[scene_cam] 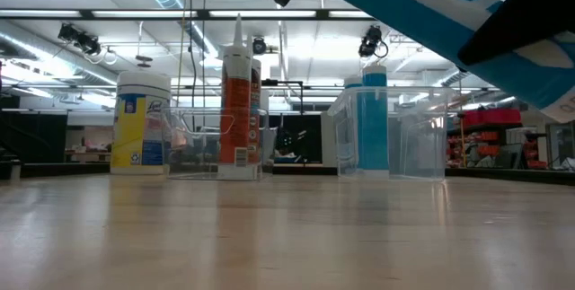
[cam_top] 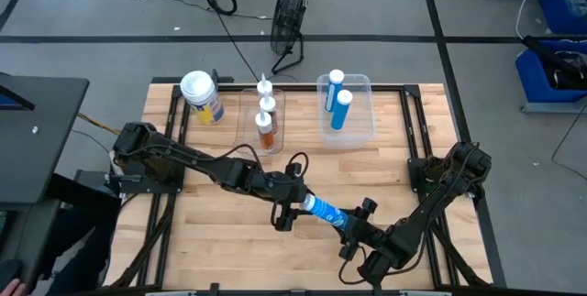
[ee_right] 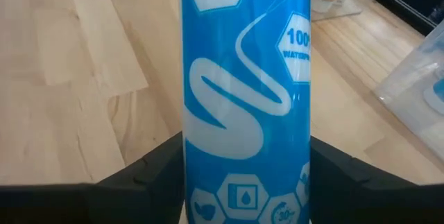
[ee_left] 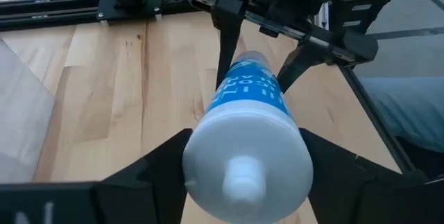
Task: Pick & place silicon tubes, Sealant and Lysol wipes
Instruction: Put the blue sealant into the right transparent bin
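High view: left gripper point(cam_top: 295, 206) and right gripper point(cam_top: 356, 225) both clamp one blue silicone tube point(cam_top: 323, 211), held above the table, well short of the clear bin point(cam_top: 359, 83). Judged step: handover. Next: one gripper releases, the other carries binward.

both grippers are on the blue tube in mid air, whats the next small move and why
Probably the right gripper should open and let go. The blue silicone tube hangs above the table with the left gripper clamped on its other end, and two matching tubes already stand in the clear bin, on the far side of the table.
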Available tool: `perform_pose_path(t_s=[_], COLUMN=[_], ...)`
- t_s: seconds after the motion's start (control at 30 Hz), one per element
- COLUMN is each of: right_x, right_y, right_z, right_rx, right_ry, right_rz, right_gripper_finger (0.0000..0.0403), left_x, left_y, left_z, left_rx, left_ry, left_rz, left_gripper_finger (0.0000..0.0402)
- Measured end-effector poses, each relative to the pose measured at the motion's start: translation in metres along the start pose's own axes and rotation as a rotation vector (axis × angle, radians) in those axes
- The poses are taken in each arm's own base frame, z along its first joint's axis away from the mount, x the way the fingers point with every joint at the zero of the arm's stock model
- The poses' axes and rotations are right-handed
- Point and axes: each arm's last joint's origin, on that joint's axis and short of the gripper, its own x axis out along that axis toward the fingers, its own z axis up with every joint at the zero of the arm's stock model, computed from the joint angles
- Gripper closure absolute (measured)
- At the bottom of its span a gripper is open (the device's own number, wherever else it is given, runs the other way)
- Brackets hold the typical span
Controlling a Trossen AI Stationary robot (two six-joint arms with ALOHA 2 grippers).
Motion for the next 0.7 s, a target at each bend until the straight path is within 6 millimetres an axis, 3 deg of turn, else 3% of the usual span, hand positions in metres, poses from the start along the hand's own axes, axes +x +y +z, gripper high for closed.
perform_pose_path(t_s=[0.2,0.7], right_x=[0.0,-0.004], right_y=[-0.002,-0.009], right_z=[0.0,-0.008], right_rx=[-0.017,0.031], right_ry=[0.017,0.158], right_rz=[-0.007,-0.028], right_gripper_finger=[0.0171,0.016], left_x=[-0.001,-0.015], left_y=[0.004,0.015], left_z=[0.002,0.03], left_rx=[0.018,0.093], left_ry=[-0.003,0.004], left_rz=[0.009,0.021], left_gripper_finger=[0.0169,0.0171])
